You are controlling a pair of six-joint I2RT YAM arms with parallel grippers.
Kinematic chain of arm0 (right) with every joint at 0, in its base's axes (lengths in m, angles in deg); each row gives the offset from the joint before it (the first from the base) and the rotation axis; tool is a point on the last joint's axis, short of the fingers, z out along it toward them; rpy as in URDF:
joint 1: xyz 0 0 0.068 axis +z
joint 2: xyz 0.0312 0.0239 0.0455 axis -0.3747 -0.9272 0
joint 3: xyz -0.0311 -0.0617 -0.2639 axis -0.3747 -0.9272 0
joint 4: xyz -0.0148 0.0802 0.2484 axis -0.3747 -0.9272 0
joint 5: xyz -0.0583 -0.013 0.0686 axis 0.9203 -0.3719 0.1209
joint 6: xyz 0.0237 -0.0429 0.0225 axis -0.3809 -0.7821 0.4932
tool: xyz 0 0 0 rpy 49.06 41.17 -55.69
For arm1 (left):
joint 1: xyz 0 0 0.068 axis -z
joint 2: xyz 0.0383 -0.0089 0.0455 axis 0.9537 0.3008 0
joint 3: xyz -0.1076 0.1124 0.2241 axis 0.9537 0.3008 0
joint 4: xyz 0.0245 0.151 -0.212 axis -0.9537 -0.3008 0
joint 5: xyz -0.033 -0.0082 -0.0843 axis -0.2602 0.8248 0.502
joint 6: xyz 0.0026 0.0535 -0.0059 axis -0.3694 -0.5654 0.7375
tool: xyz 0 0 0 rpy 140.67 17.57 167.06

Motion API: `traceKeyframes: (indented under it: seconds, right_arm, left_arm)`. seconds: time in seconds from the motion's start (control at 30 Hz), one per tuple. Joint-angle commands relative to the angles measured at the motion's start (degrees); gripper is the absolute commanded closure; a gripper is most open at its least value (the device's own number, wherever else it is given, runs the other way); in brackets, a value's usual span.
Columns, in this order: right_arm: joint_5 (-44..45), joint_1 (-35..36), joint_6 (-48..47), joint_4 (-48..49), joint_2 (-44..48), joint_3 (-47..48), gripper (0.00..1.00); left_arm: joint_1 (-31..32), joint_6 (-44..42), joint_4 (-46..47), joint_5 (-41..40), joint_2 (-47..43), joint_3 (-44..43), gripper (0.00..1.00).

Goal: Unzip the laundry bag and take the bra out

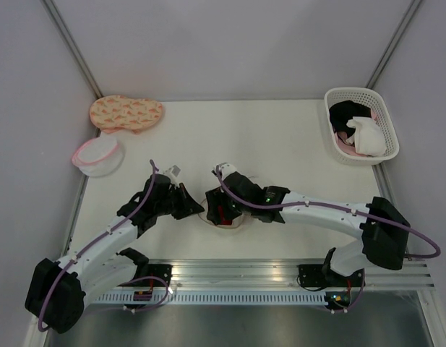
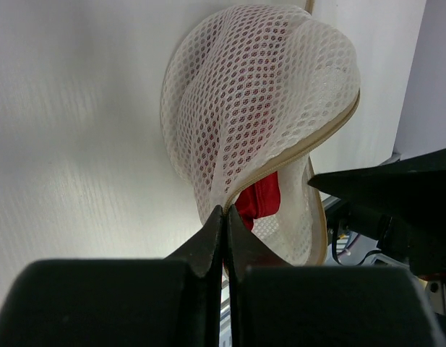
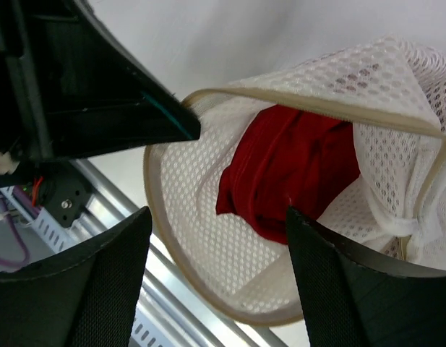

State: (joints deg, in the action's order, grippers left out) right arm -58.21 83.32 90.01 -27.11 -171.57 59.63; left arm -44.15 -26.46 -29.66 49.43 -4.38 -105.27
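Observation:
The cream mesh laundry bag (image 1: 235, 223) lies unzipped near the table's front edge, between both arms. My left gripper (image 2: 225, 214) is shut on the brown zip rim of the upper half (image 2: 259, 108) and holds it lifted, so the bag gapes. Inside shows the red fabric of the bra (image 3: 295, 173), bunched against the lower half (image 3: 208, 246); its cups are hidden. My right gripper (image 3: 219, 224) is open at the bag's mouth, one finger (image 3: 107, 275) outside the rim and the other fingertip (image 3: 331, 253) right at the red fabric. Nothing is clamped between them.
A flat orange patterned pouch (image 1: 126, 113) and a pink-rimmed round bag (image 1: 98, 156) lie at the far left. A white basket (image 1: 382, 108) with black, pink and white garments stands at the far right. A metal rail (image 1: 280, 271) runs in front of the bag's near side.

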Motion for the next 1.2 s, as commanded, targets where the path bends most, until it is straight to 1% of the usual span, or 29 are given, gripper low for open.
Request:
traceKeyframes:
  seconds: [0.0,0.03,0.07,0.13,0.2,0.3,0.33,0.4,0.5,0.53,0.8,0.93,1.03,1.07,1.1,1.13,1.17]
  right_arm:
    - [5.3,0.7,0.8,2.3,-3.6,4.9,0.22]
    - [6.6,1.0,0.6,1.6,-4.4,6.2,0.23]
    - [7.7,1.2,0.6,0.3,-5.5,6.5,0.27]
    - [10.1,1.3,0.6,-0.7,-6.5,7.2,0.30]
    - [11.8,1.3,0.7,-1.9,-7.9,7.9,0.35]
    - [14.0,1.4,0.5,-2.7,-9.4,8.1,0.40]
    - [14.8,1.3,0.5,-2.8,-10.1,8.2,0.43]
    - [14.8,1.3,0.6,-2.8,-10.9,8.2,0.44]
    - [12.6,1.3,0.9,-1.8,-12.0,7.9,0.45]
    - [12.1,1.3,1.4,-1.4,-12.3,7.4,0.46]
    - [8.9,3.5,2.9,1.7,-13.5,5.7,0.47]
    - [8.3,5.4,3.7,2.3,-15.9,6.2,0.53]
    - [9.5,6.8,4.1,1.7,-17.4,6.6,0.54]
    - [10.0,7.1,4.0,1.3,-17.6,6.9,0.56]
    - [10.7,7.2,4.1,0.9,-17.8,7.1,0.62]
    - [12.1,7.3,4.0,-0.1,-18.3,7.3,0.75]
    - [12.8,7.3,3.7,-0.6,-18.5,7.6,0.82]
  left_arm:
    - [-0.2,1.3,0.9,-1.1,-0.9,0.4,0.98]
    - [-0.2,1.3,0.9,-1.2,-0.9,0.6,0.98]
    - [-0.2,1.3,0.9,-1.2,-0.8,0.6,0.98]
    - [-0.2,1.3,0.9,-1.4,-1.0,1.2,0.98]
    - [-0.1,1.4,1.3,-1.4,-1.0,1.8,0.98]
    - [-0.2,1.7,1.7,-1.1,-1.5,2.7,0.98]
    - [-0.2,1.8,1.8,-1.1,-1.7,2.9,0.98]
    - [-0.2,1.9,1.9,-1.1,-2.2,3.5,0.98]
    - [-0.2,2.2,1.9,-1.1,-2.8,3.8,0.98]
    - [-0.2,2.2,1.8,-1.1,-2.7,3.8,0.98]
    - [-0.1,2.6,2.7,-0.9,-2.1,3.8,0.98]
    - [-0.2,2.9,3.2,-0.7,-2.0,3.9,0.98]
    - [-0.2,3.0,3.4,-0.6,-2.1,4.0,0.98]
    - [-0.2,3.0,3.4,-0.6,-2.4,4.1,0.98]
    - [-0.1,3.0,3.4,-0.6,-2.5,4.1,0.98]
    - [-0.1,3.0,3.4,-0.6,-2.6,4.2,0.98]
    - [-0.1,3.0,3.4,-0.6,-2.6,4.3,0.98]
